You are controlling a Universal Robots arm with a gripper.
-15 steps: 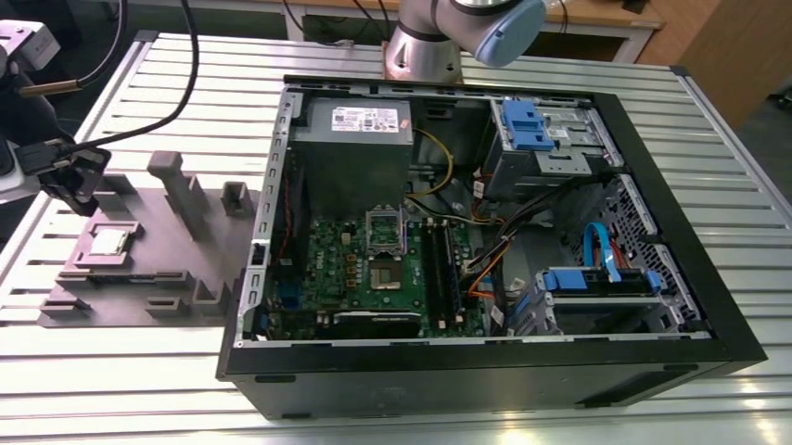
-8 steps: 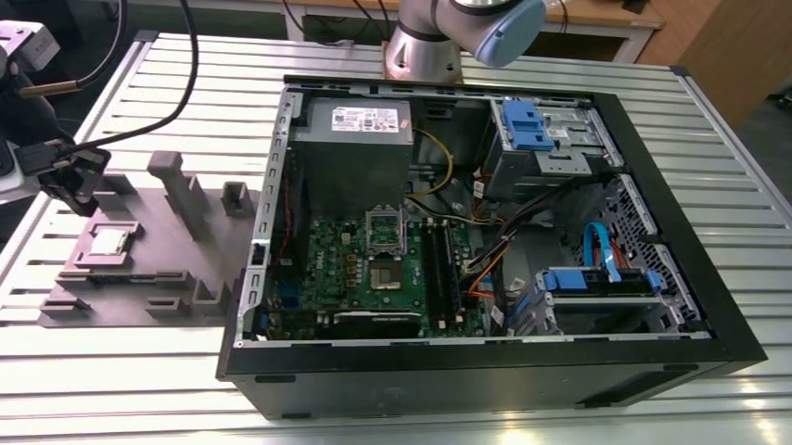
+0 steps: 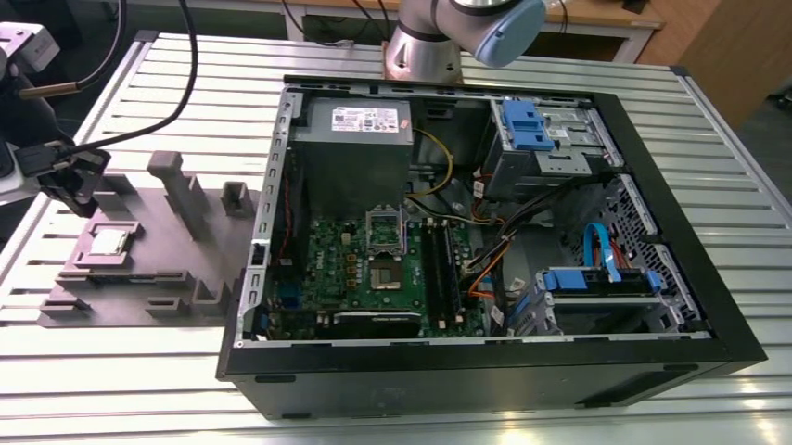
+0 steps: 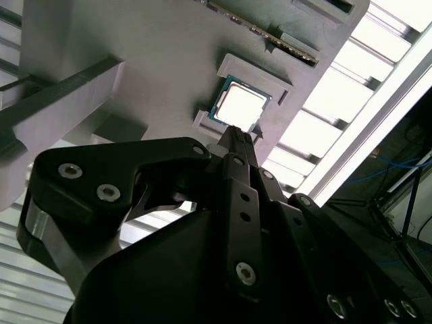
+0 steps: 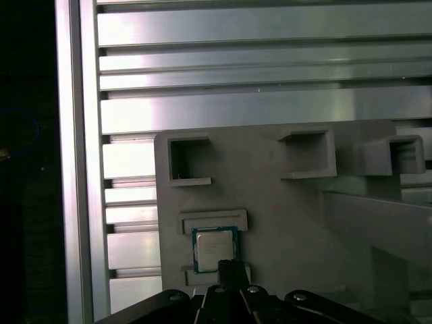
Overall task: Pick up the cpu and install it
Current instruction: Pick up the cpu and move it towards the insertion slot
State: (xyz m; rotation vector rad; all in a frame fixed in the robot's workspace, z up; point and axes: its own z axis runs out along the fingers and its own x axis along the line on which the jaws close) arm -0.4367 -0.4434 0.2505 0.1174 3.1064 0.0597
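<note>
Over the grey fixture block beside the computer case, I am hovering the gripper with its fingers pressed together, empty, above the edge of the cpu, which is lying flat in the block's recess.

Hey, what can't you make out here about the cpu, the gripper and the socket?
1. cpu: in both wrist views the gripper covers one edge, so contact between them cannot be judged.
2. socket: in the exterior view too small to tell whether it is open or empty.
3. arm: in the exterior view cut off by the top edge.
</note>
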